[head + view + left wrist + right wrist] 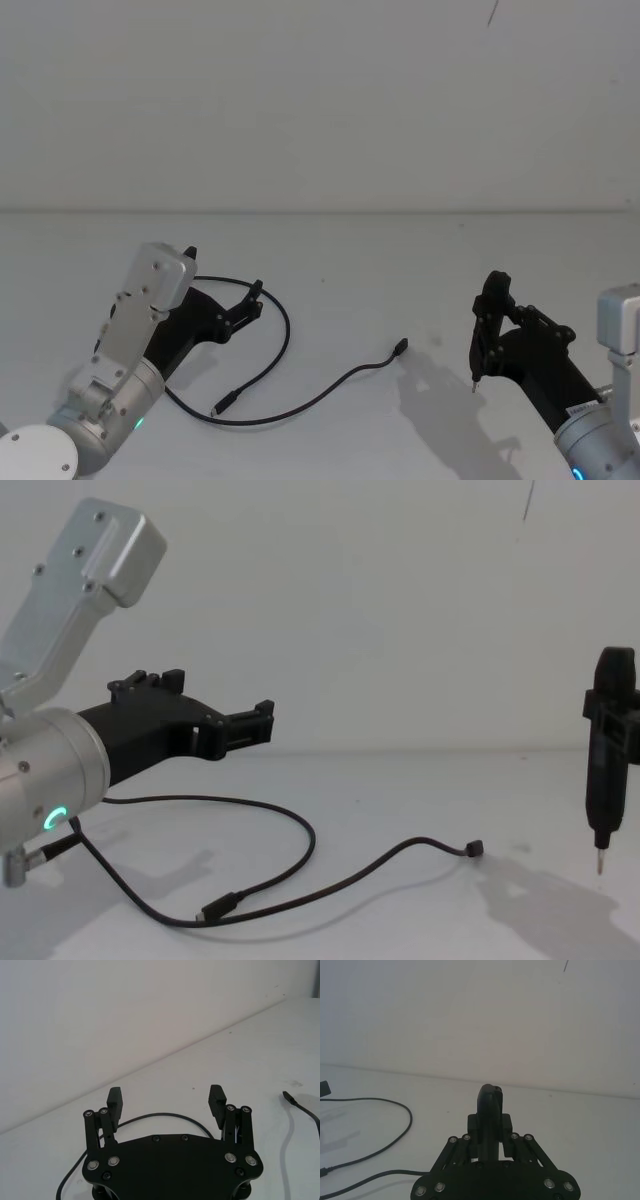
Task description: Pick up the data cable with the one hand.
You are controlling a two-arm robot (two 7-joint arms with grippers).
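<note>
Desk: white, with a pale wall behind.
Data cable: lies flat, left of centre, in a loose loop (one plug points right, the other lies nearer).
Left end effector: fingers spread wide, empty, hovering above the loop.
Right end effector: at the right, clamped on a black stick tool, tip down.

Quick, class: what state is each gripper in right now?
Left gripper: open, holding nothing.
Right gripper: shut on the slim black stick tool.
</note>
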